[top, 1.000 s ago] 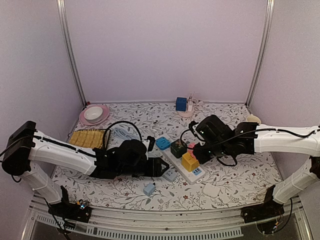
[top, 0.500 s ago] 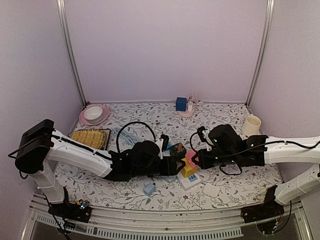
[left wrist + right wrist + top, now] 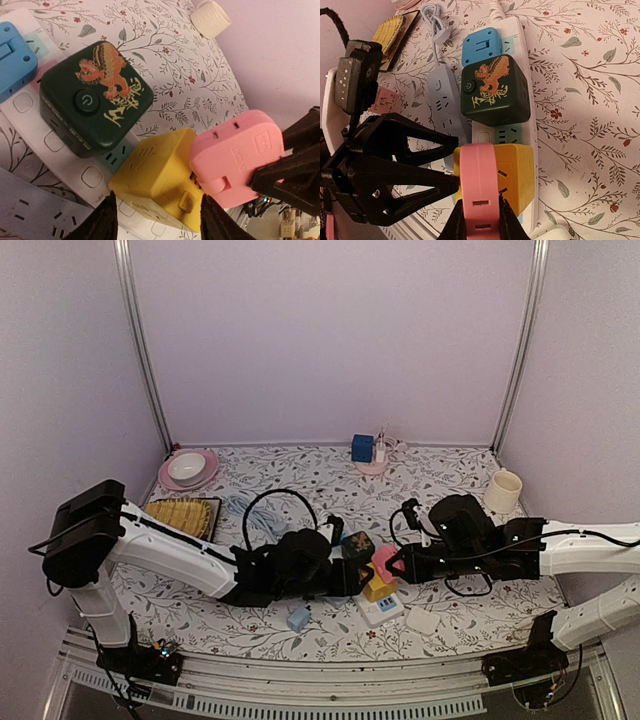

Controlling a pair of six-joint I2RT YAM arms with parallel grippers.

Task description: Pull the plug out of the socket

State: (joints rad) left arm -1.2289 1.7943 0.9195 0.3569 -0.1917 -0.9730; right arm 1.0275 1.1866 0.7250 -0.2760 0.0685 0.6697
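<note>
Pink plug point(image 3: 479, 190) is being pinched by the right gripper point(image 3: 480, 225); the left gripper point(image 3: 159, 222) is gaping wide just beside the yellow cube point(image 3: 155, 175).

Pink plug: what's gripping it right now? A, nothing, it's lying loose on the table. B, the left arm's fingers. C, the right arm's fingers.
C: in the right wrist view the pink plug is clamped between the right arm's fingers, while the left arm's fingers are spread open beside it.
</note>
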